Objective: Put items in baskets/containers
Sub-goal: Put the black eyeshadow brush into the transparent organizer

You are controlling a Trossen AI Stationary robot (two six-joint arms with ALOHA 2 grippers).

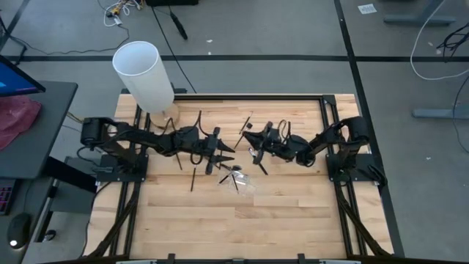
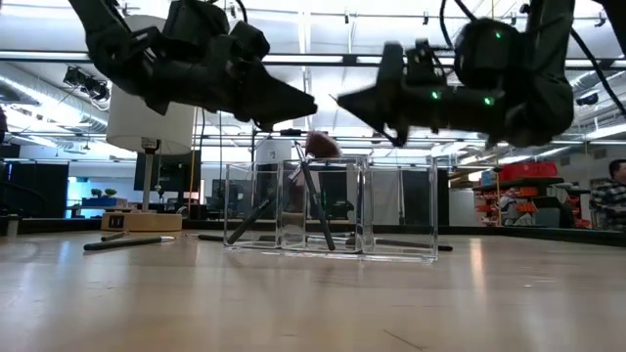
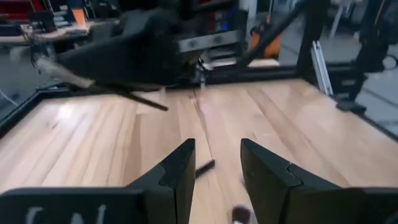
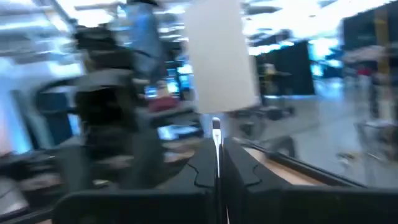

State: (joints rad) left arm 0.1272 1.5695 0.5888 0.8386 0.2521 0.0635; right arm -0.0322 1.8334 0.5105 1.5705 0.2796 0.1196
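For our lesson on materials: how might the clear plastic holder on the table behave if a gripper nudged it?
The clear holder looks thin-walled and nearly empty, so it is probably light and would slide on the smooth wooden table. It is wide and low, so tipping seems unlikely. The brushes leaning inside could shift or rattle.

One clear holder (image 2: 333,210), one white cylinder (image 1: 144,75), two arms

Two arms over wooden table (image 1: 293,220), white cylinder (image 1: 143,75)
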